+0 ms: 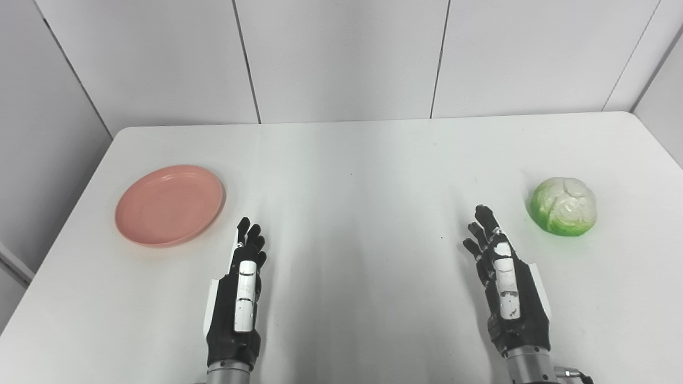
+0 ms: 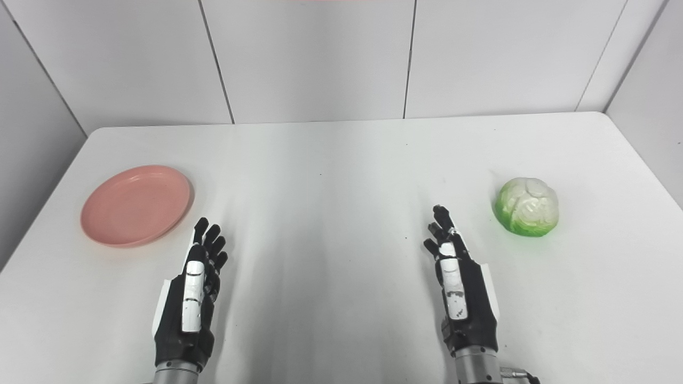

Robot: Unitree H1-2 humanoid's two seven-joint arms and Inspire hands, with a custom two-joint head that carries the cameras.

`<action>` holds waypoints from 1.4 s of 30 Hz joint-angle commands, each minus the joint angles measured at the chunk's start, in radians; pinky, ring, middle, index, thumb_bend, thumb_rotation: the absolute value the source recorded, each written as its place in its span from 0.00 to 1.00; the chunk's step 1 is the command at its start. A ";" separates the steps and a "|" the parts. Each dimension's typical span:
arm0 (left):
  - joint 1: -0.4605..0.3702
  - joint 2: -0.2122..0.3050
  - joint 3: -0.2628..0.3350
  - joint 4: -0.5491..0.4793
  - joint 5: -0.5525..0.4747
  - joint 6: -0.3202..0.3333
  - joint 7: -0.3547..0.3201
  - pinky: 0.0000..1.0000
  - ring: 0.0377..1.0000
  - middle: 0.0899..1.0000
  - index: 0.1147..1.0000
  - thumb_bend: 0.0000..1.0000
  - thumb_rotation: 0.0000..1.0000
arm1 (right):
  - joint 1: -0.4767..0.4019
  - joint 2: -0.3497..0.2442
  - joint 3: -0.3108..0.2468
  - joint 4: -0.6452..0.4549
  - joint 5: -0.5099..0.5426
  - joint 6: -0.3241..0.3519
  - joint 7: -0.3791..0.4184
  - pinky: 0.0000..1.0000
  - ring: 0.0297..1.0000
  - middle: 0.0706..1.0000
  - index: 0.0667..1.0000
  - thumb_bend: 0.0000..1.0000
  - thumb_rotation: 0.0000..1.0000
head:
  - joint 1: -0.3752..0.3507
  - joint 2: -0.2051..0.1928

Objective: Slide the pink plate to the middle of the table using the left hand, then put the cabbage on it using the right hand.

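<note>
A pink plate (image 1: 169, 204) lies flat and empty on the left side of the white table (image 1: 352, 176). A green and white cabbage (image 1: 563, 206) sits on the right side. My left hand (image 1: 240, 290) is open and empty, fingers stretched forward, just right of and nearer than the plate, apart from it. My right hand (image 1: 504, 277) is open and empty, fingers forward, left of and nearer than the cabbage, apart from it. In the right eye view the plate (image 2: 136, 205), the cabbage (image 2: 527, 206) and both hands (image 2: 192, 290) (image 2: 459, 282) show the same way.
White wall panels (image 1: 341, 53) stand behind the table's far edge. The table's left edge runs close beside the plate, and its right edge lies beyond the cabbage. Bare table surface lies between the two hands.
</note>
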 commanded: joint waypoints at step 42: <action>-0.017 0.013 0.037 0.161 -0.024 -0.338 0.078 0.93 0.90 0.93 0.97 0.73 0.94 | 0.095 -0.039 -0.102 0.197 0.104 -0.156 0.128 1.00 1.00 1.00 0.99 0.72 1.00 | 0.226 -0.270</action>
